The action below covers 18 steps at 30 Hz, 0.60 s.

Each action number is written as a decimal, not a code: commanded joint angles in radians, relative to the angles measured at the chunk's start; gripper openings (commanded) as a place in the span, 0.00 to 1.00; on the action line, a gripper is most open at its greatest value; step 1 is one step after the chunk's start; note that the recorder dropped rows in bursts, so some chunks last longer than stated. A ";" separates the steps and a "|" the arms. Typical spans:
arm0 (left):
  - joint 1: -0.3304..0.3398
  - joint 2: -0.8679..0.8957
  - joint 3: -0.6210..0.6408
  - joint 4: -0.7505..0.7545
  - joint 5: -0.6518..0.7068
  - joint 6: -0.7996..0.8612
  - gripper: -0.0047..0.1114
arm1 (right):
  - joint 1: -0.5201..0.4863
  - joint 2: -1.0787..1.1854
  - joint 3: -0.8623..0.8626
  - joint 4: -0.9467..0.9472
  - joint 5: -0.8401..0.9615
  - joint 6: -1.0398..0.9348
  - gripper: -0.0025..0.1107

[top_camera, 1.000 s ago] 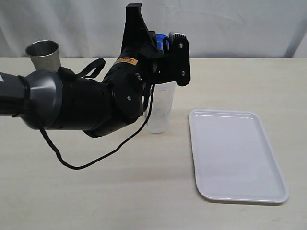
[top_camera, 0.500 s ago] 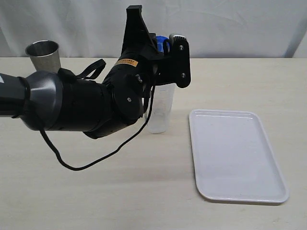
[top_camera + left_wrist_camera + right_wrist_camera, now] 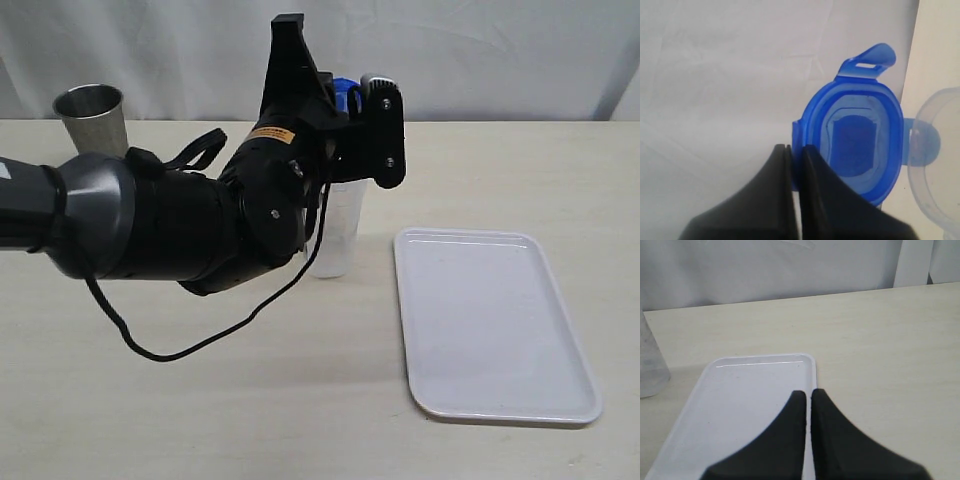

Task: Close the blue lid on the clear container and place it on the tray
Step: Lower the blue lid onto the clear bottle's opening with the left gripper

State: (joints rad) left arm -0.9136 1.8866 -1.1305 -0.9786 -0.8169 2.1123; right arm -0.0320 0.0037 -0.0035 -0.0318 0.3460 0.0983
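Observation:
My left gripper [image 3: 796, 149] is shut on a side flap of the blue lid [image 3: 855, 135], which faces the wrist camera with its underside. Seen from the exterior camera, the lid [image 3: 344, 92] is held high, just above the clear container [image 3: 336, 232], and the gripper [image 3: 352, 100] sits at the end of the big black arm. The container's open rim [image 3: 939, 165] shows beside the lid. The white tray [image 3: 490, 320] lies empty to the right of the container. My right gripper [image 3: 808, 392] is shut and empty on the near side of the tray.
A grey steel cup [image 3: 92, 116] stands at the back left of the beige table. A black cable [image 3: 190, 345] hangs from the left arm in a loop. A white curtain closes off the back. The container's base [image 3: 650, 367] stands left of the tray in the right wrist view.
The left arm has shifted a little to the right with the lid, staying above the container. The container, tray and right gripper have not moved.

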 commanded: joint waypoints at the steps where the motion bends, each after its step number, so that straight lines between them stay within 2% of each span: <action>1: -0.005 -0.011 0.011 -0.006 -0.027 0.031 0.04 | -0.001 -0.004 0.004 0.001 -0.002 0.006 0.06; 18: -0.007 -0.011 0.059 -0.010 -0.031 0.031 0.04 | -0.001 -0.004 0.004 0.001 -0.002 0.006 0.06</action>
State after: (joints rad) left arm -0.9136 1.8863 -1.0731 -0.9786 -0.8347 2.1123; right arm -0.0320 0.0037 -0.0035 -0.0318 0.3460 0.0983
